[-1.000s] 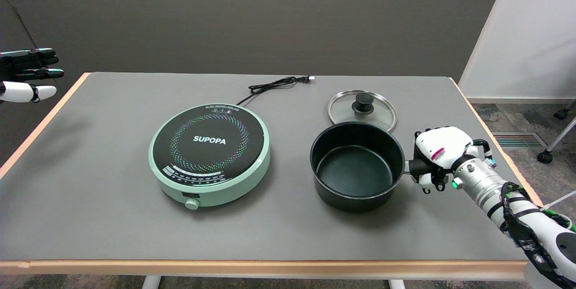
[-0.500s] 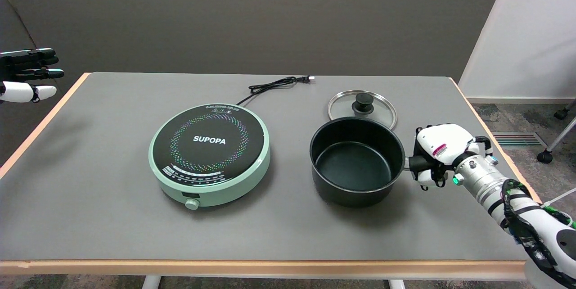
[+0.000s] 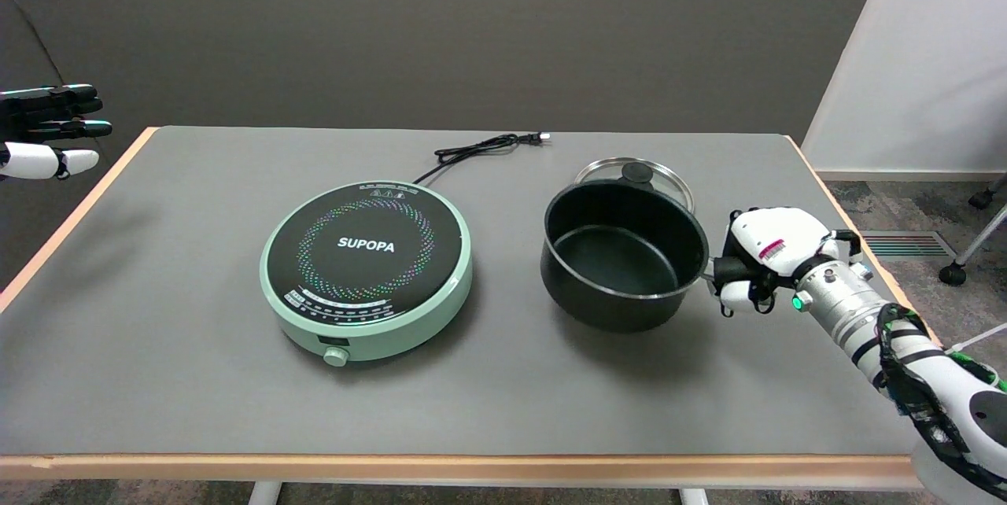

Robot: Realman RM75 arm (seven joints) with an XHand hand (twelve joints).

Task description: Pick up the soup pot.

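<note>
One soup pot [image 3: 624,255], black, empty, apparently raised off the grey worktop [image 3: 197,348], gripped at its side handle by the right hand [image 3: 759,257], fingers curled closed; one glass lid [image 3: 634,177] behind; one green induction cooker [image 3: 368,269] left, one cord [image 3: 480,149]

In front of you is a grey table [image 3: 197,379] with a light wooden edge, and directly on it lie a mint-green SUPOPA induction cooker [image 3: 367,269], its black power cord [image 3: 480,149] behind it, and a glass lid [image 3: 634,173] further right.
</note>
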